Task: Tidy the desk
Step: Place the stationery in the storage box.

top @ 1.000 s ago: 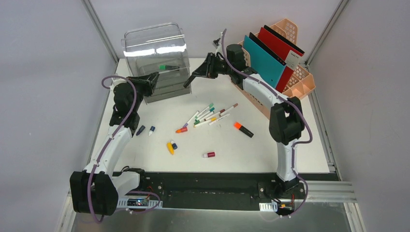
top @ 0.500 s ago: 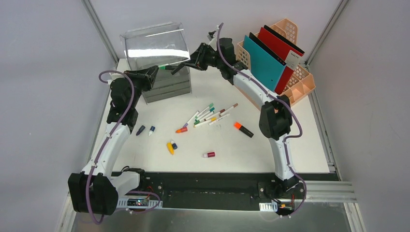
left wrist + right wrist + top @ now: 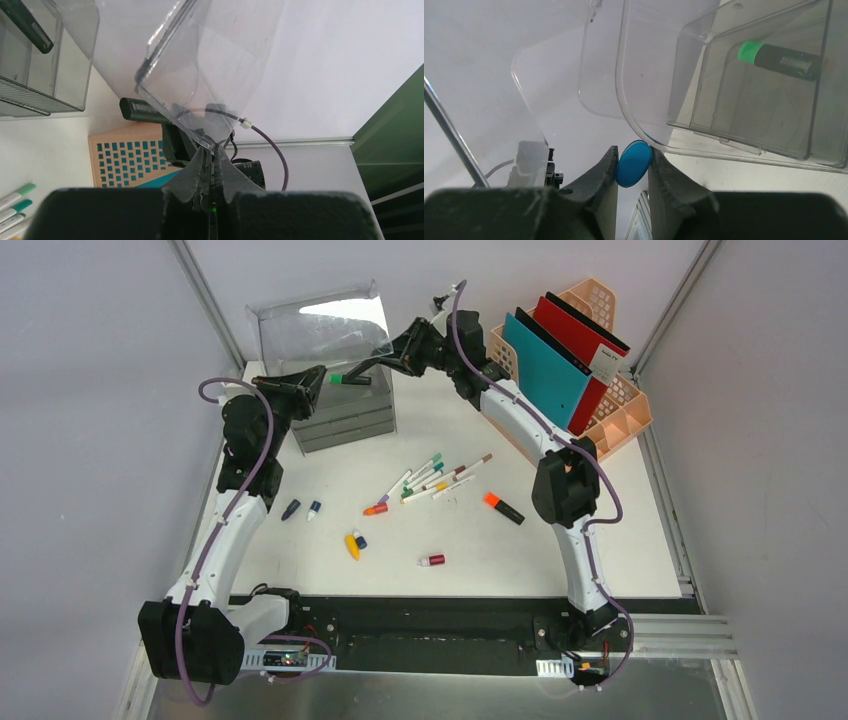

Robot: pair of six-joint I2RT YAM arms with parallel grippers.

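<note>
Grey matte walls close round our flat white rectangular bench. Our left end effector is pinched tight on the corner of a clear hard plastic lid. Our right end effector stands narrow, gripping a black marker with a smooth blue oval end at the rim of a transparent tray that holds a green-capped black marker. Beneath both arms the bench lies smooth, strewn with slim coloured pens, with a black-and-aluminium rail along its near edge.

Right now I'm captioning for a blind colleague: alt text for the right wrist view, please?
The right end effector pinches a black marker with a blue end against the corner of a clear plastic box. A black marker with a green cap lies inside the box; its clear lid is raised at left.
</note>
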